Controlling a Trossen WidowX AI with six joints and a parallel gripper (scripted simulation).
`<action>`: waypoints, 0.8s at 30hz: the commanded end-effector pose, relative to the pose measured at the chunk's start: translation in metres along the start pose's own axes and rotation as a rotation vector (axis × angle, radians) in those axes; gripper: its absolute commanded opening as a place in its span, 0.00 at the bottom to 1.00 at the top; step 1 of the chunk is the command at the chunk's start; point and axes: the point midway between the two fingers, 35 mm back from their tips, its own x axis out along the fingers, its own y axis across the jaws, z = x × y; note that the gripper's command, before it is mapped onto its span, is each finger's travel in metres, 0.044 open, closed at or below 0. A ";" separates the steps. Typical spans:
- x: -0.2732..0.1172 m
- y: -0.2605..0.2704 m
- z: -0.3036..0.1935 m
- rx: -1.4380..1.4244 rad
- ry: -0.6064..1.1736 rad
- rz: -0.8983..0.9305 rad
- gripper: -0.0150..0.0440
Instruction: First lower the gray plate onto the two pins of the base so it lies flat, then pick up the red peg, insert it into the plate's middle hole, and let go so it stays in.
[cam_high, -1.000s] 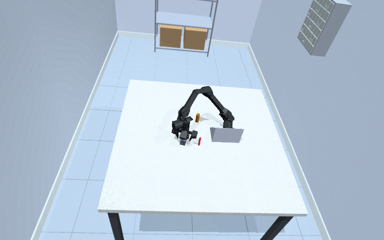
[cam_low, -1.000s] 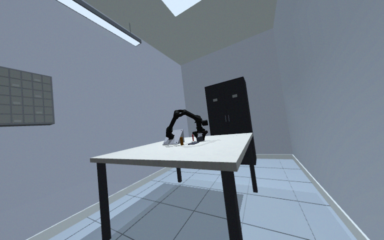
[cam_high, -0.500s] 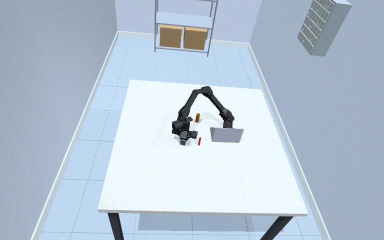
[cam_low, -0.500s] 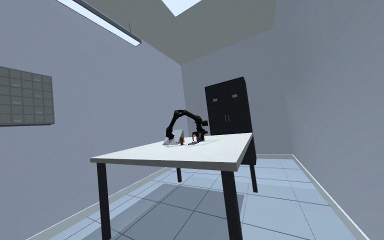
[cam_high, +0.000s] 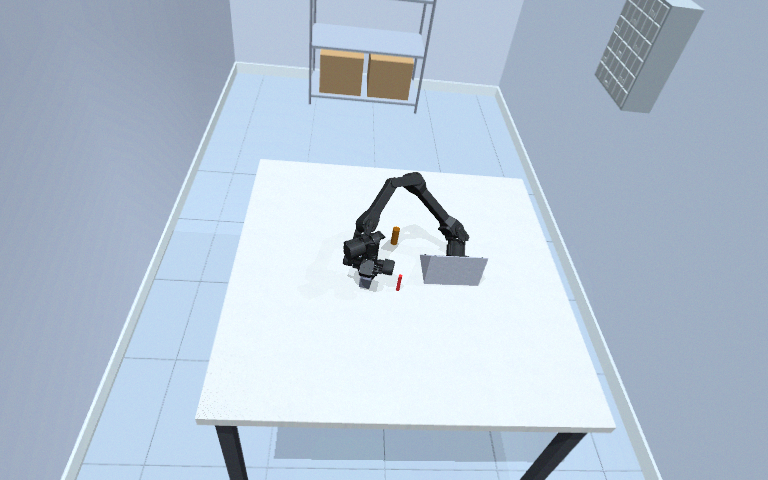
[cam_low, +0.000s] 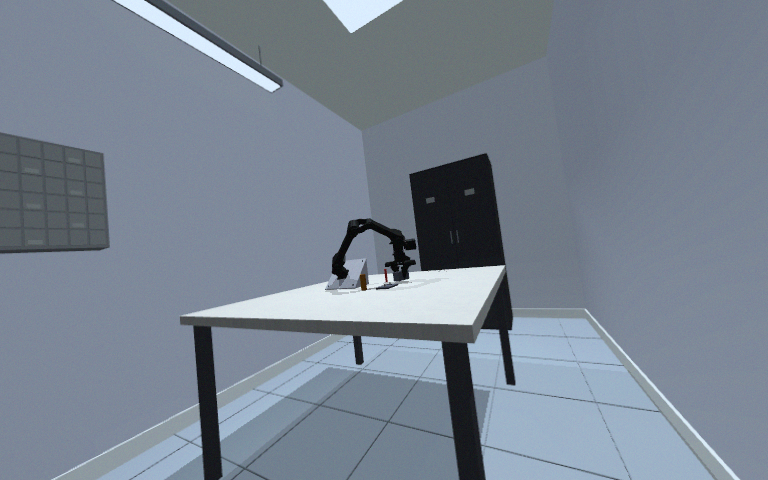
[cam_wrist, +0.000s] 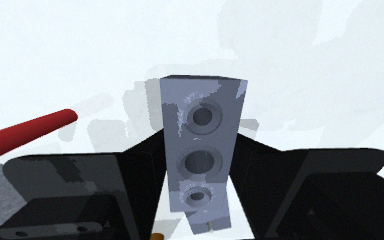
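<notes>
The gray plate (cam_high: 365, 282) (cam_low: 398, 276) (cam_wrist: 200, 139) is a block with three holes in a row, low at the table beside the base. My gripper (cam_high: 368, 273) (cam_low: 401, 271) (cam_wrist: 194, 129) is shut on it, one finger on each long side. Whether its underside touches the table I cannot tell. The gray base (cam_low: 387, 286) (cam_wrist: 220, 221) lies just past the plate's near end in the wrist view, partly covered by it; one pin shows. The gripper hides the base in the top view. The red peg (cam_high: 399, 282) (cam_low: 386, 275) (cam_wrist: 40, 126) stands upright beside the plate, apart from the gripper.
An orange-brown cylinder (cam_high: 395, 236) (cam_low: 363, 283) (cam_wrist: 157, 236) stands on the white table (cam_high: 396, 362) (cam_low: 317, 308), behind the peg in the top view. A slanted gray panel (cam_high: 454, 271) (cam_low: 357, 273) stands by the arm's foot, right of the peg in that view.
</notes>
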 end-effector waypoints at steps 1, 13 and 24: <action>-0.013 -0.003 0.002 0.003 -0.008 -0.002 0.25; -0.050 -0.008 0.003 0.002 -0.011 -0.001 0.25; -0.086 -0.009 0.001 0.002 -0.011 0.000 0.25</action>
